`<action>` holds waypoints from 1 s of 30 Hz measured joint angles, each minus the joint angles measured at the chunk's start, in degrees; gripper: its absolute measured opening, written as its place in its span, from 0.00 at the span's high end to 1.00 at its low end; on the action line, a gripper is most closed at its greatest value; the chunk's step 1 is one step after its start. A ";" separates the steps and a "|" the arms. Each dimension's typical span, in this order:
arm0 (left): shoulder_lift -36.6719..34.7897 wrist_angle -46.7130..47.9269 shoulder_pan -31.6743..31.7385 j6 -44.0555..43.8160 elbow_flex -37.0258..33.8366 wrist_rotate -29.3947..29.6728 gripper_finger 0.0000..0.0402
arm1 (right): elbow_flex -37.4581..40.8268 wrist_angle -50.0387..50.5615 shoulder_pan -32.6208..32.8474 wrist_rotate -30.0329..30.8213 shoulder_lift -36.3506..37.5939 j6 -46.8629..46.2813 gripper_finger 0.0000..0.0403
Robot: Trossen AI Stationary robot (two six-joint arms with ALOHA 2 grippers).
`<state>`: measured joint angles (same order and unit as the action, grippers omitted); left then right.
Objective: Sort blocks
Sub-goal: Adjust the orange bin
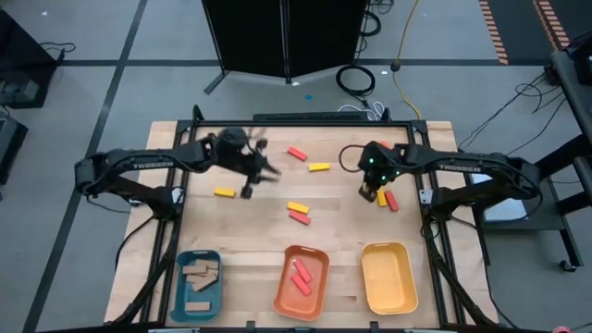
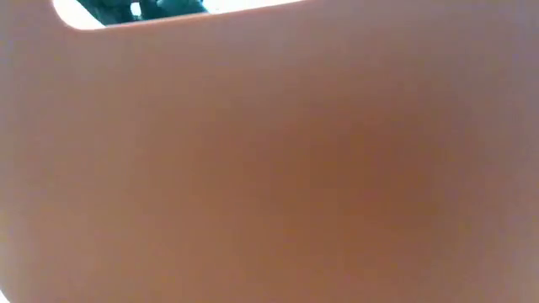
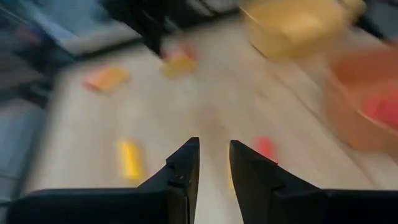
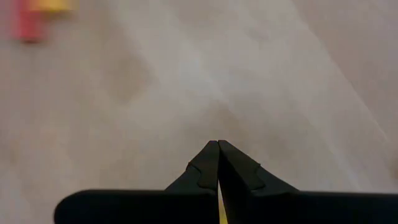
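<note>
Eight small red and yellow wooden blocks (image 1: 298, 213) lie loose mid-surface. Left fingers (image 3: 213, 163) stand slightly apart, empty; right fingers (image 4: 218, 163) are shut, empty too. Open the right gripper and reach for a block on the right.

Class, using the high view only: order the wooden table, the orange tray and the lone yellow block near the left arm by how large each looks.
1. Wooden table, largest.
2. Orange tray, middle.
3. Yellow block, smallest.
</note>
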<state>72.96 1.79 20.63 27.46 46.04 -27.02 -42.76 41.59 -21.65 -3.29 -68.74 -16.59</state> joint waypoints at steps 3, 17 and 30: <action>-0.03 -13.14 2.60 -7.78 -4.06 0.08 0.81 | 0.00 6.16 -2.17 3.64 -0.03 -5.85 1.00; 4.18 -30.98 0.23 -9.61 -8.75 -0.72 0.80 | 0.93 22.13 -0.36 2.43 -0.23 -16.33 0.75; 8.83 -40.00 -4.74 -10.66 -8.63 -1.31 0.68 | 11.19 14.84 -0.37 -4.33 -0.25 -17.72 0.44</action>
<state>81.79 -38.20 15.89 16.79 37.42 -28.33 -31.57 56.44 -22.02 -7.62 -68.99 -34.31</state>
